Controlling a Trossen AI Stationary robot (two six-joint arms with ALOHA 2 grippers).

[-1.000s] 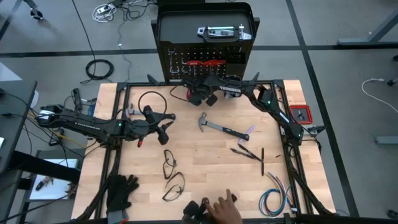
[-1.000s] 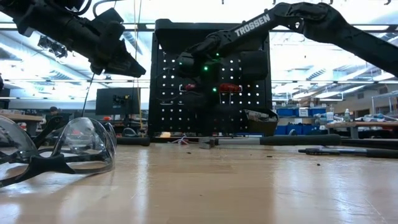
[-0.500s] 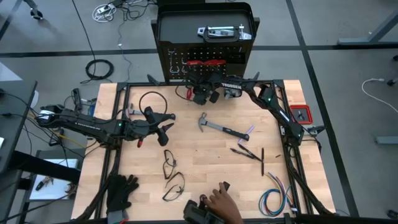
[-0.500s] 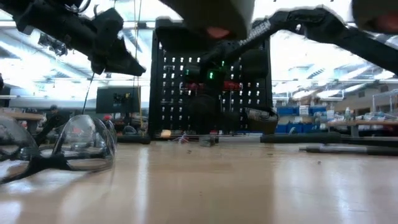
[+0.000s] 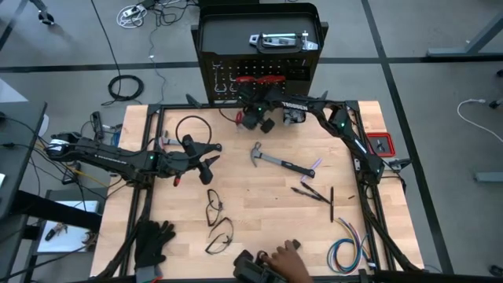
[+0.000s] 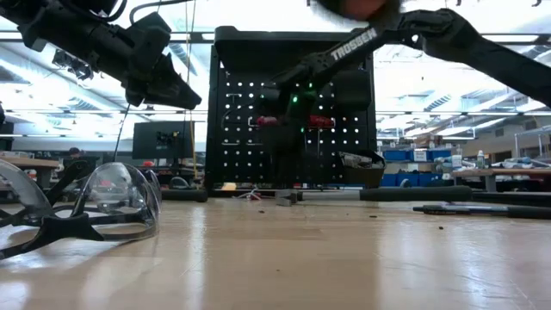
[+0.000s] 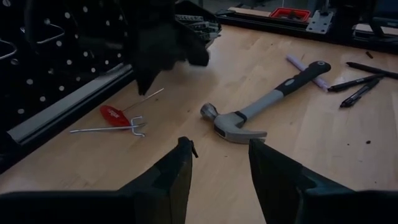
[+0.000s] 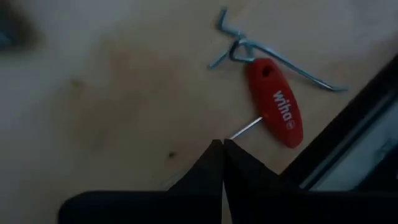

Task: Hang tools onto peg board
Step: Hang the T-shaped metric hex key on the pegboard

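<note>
The right gripper [image 8: 222, 144] is pinched tight with nothing in it, just above the thin rod of a red-handled tool [image 8: 275, 103] that lies on the table [image 5: 259, 196] by a loose hook [image 8: 261, 46], close to the peg board [image 5: 259, 55]. The left gripper [image 7: 221, 155] hangs over the left side with its fingers apart and empty.

Two red tools [image 6: 293, 120] hang on the board already. The hammer [image 5: 277, 159] lies in the middle of the table, not hung yet. Pens [image 5: 314, 194], glasses [image 6: 82, 211], gloves [image 5: 153, 244] and wires [image 5: 346, 251] lie around. A person's hand [image 5: 283, 263] shows at the near edge. A big bright workshop is behind.
</note>
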